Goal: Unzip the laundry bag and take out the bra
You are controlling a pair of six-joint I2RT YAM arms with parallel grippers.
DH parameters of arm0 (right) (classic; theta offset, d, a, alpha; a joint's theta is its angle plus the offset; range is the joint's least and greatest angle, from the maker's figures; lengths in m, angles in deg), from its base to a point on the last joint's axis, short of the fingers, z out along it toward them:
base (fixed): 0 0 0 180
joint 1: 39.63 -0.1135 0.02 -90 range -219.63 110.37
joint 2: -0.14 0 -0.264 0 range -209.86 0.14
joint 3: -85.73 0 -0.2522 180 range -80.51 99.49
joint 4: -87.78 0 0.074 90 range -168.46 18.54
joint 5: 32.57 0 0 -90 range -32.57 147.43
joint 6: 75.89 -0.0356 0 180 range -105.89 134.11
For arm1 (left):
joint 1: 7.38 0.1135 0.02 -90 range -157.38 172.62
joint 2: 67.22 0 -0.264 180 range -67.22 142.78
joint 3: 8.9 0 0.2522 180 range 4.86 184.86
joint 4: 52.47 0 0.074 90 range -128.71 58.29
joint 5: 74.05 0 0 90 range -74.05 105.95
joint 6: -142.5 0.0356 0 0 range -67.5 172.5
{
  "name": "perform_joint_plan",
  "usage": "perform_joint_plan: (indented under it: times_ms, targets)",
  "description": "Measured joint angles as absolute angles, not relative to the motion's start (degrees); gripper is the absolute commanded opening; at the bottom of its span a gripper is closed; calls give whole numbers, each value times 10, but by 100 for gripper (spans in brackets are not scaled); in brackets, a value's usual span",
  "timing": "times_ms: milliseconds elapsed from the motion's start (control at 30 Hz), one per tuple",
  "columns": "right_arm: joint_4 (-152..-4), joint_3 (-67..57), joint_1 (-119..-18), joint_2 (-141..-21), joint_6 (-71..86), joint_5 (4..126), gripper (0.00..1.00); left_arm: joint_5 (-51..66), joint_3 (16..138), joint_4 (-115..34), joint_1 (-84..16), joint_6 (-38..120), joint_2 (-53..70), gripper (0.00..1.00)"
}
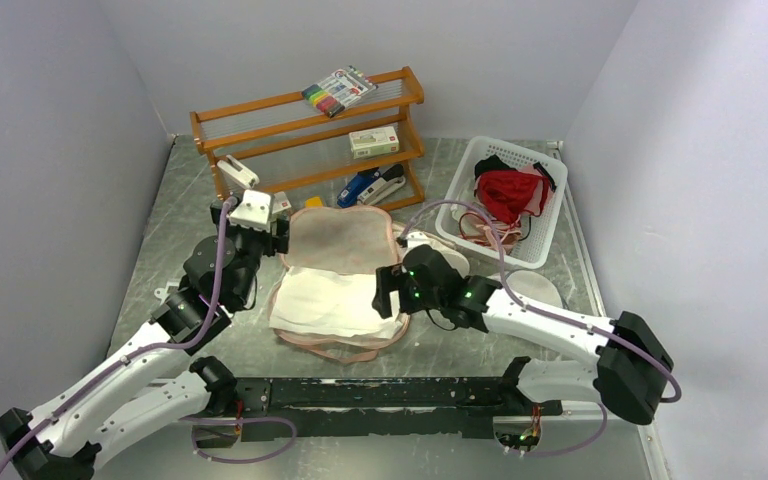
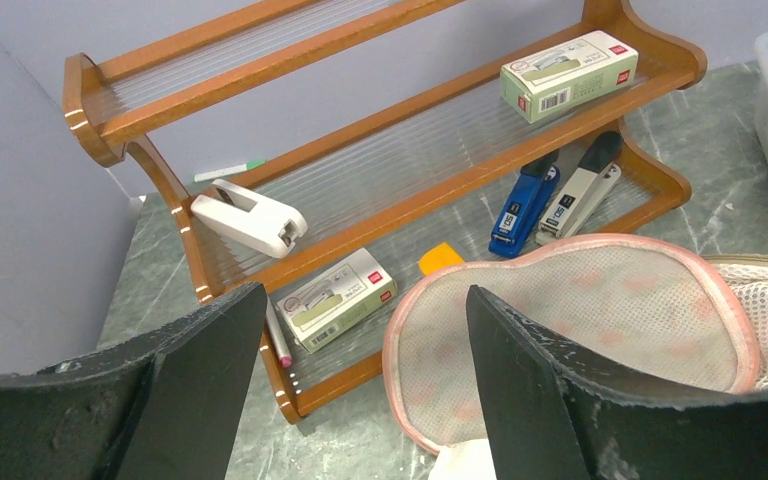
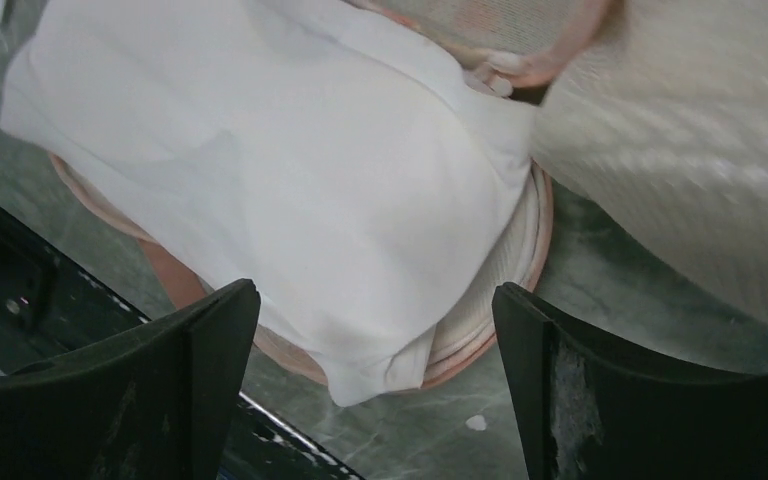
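Now laundry bag [image 1: 345,238] unzipped, bra [image 1: 328,300] inside; left end effector [image 2: 360,335], right end effector [image 3: 375,330] spread, empty

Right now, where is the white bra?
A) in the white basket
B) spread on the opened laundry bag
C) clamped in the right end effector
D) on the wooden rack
B: the bra lies across the unzipped laundry bag, with the right end effector open above it.

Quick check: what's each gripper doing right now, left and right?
Left gripper: open, holding nothing.
Right gripper: open, empty, by the bra.
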State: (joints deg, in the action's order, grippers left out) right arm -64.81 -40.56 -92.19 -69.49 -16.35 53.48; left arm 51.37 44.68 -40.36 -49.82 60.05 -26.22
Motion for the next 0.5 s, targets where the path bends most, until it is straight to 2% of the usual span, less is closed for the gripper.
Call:
perform_joint_plan:
  times_ms: [67,100,267,500]
  targets:
    - [-646,-418,-918,-677,-214,522,63,507,447,-401,-492,596,-261,84]
    - [-643,-422,-915,-673,-231,518,59,505,447,-401,-491,595,-260,84]
    - [-644,-447,-909,-673,-340,503,57,500,453,-394,-487,589,-255,84]
    - [-641,-457,-903,-702,-416,486,47,496,454,-393,-487,588,-255,84]
